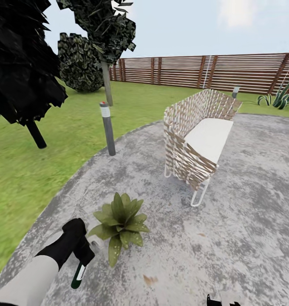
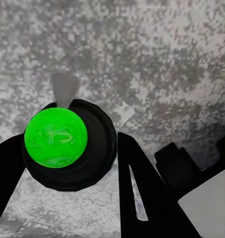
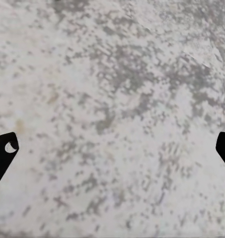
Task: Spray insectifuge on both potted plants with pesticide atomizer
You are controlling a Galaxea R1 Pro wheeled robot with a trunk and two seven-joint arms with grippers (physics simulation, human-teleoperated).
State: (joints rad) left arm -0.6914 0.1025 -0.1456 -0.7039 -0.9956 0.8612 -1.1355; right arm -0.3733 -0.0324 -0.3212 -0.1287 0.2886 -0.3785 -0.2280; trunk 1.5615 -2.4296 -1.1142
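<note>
While the head view looks down over the grey patio [image 1: 246, 238], the left tool [image 1: 81, 250] hangs low just beside one potted plant [image 1: 119, 223], pinching the atomizer [image 1: 79, 274], whose dark green body with a white label slants down below the black fingers. The plant's leaves reach toward the tool but seem apart from it. Farther off stand a grey lamp [image 1: 107, 129], a woven bench [image 1: 197, 140], the lawn [image 1: 29, 165], dark trees [image 1: 21, 59] and a brown fence [image 1: 212, 72]; a second, spiky plant stands by the fence at the right. At the lower edge a scrap of the right tool [image 1: 221, 301] peeks in. In the left wrist view, the left tool [image 2: 67, 163] closes around the atomizer [image 2: 67, 148], seen end-on as a dark round body with a bright green cap, a black finger [image 2: 137, 193] on each side of it over the speckled stone. In the right wrist view, the right tool [image 3: 112, 148] is spread wide, its tips at the frame's edges with bare patio [image 3: 112, 89] between them. The bottle looks light, rigid and smooth, so likely slippery; a hold around the middle of the body, as now, seems safest, keeping the nozzle end free to aim at the leaves.
</note>
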